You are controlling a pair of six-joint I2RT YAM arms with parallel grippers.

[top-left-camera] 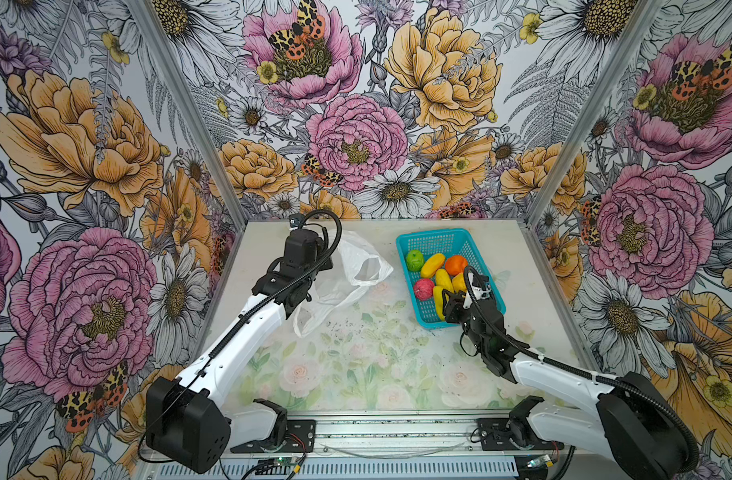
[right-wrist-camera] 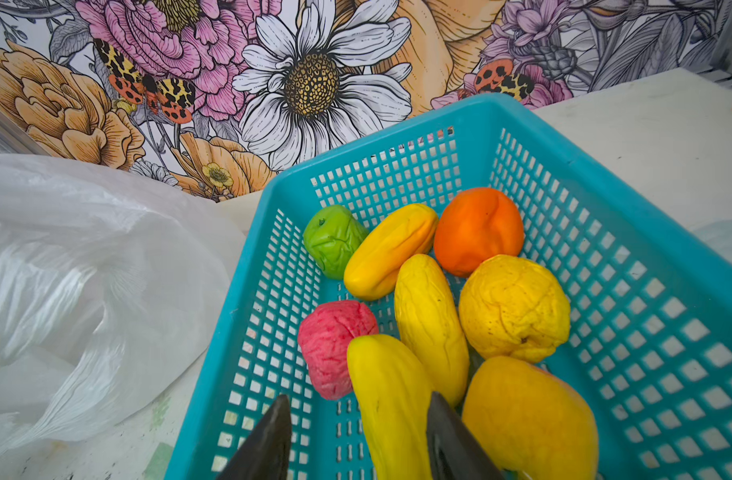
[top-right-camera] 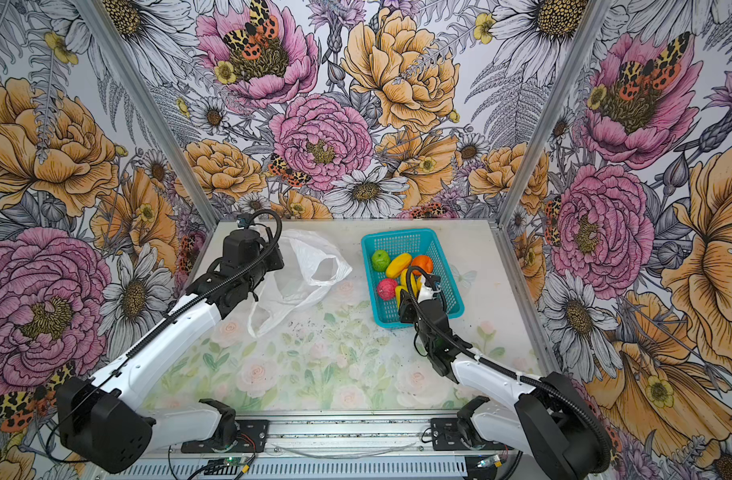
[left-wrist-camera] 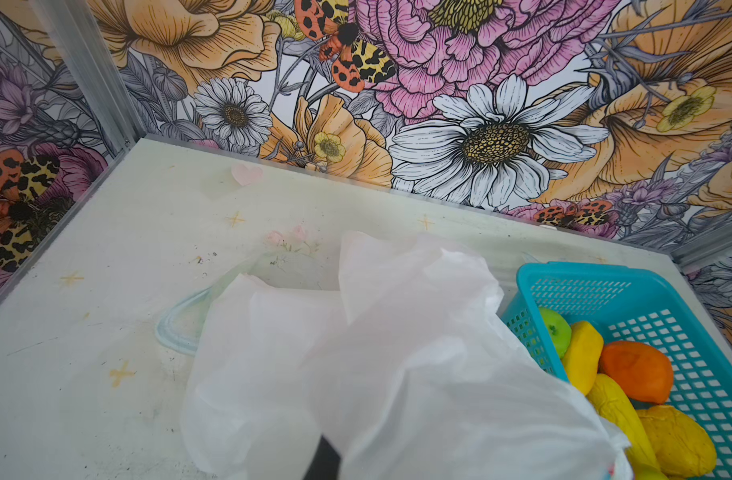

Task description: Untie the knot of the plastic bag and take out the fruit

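The thin white plastic bag (top-left-camera: 356, 270) hangs limp and crumpled from my left gripper (top-left-camera: 329, 266), which is shut on it above the back left of the table. In the left wrist view the bag (left-wrist-camera: 397, 374) covers the jaws except for one dark finger (left-wrist-camera: 323, 459). The knot is not in view; a loop handle (top-left-camera: 310, 324) lies loose on the table. The fruit lies in the teal basket (top-left-camera: 435, 235): a green apple (right-wrist-camera: 333, 241), an orange (right-wrist-camera: 476, 228), a pink bumpy ball (right-wrist-camera: 335, 345) and several yellow ones. My right gripper (right-wrist-camera: 360, 436) stands open over the basket's near end, its fingers either side of a yellow oblong fruit (right-wrist-camera: 389, 395).
The basket (top-right-camera: 397, 237) stands at the back right, close to the bag (top-right-camera: 310, 270). Flowered walls with metal posts close off the back and both sides. The floral table top (top-left-camera: 356, 374) stretches in front of bag and basket, between the two arms.
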